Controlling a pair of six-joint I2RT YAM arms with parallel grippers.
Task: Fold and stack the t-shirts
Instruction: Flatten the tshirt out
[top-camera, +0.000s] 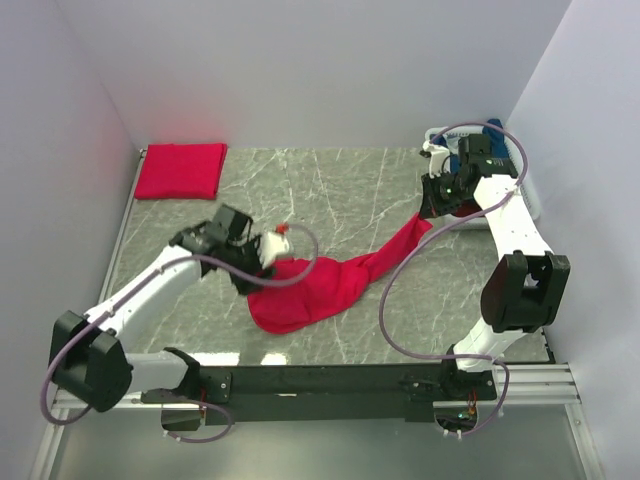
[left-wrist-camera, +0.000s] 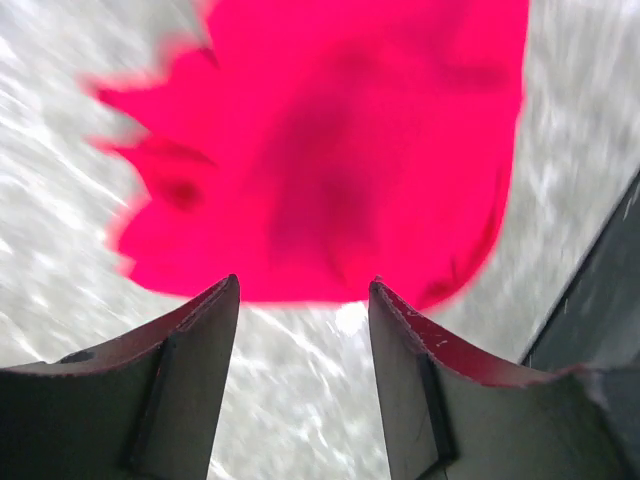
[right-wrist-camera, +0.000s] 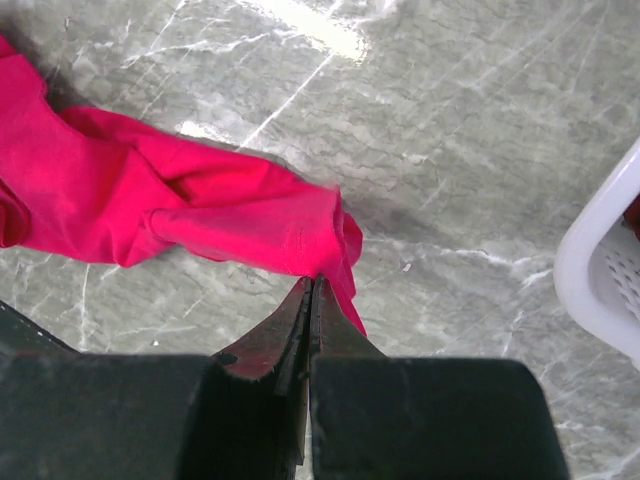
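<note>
Now right jaws pinch the red t-shirt (top-camera: 322, 285); left jaws gape.

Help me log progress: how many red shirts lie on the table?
2: a folded shirt at far left; a crumpled shirt mid-table, held by the right gripper. The basket may hide more.

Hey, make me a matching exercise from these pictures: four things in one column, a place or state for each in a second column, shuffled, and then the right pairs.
Column one:
1. left gripper
2. right gripper
3. folded red t-shirt
4. white basket

Column two:
A. stands at the far right
B. shut on one end of the loose red t-shirt
C. open, with nothing between its fingers
D. lies flat at the far left

Pairs: 1-C, 2-B, 3-D, 4-A
</note>
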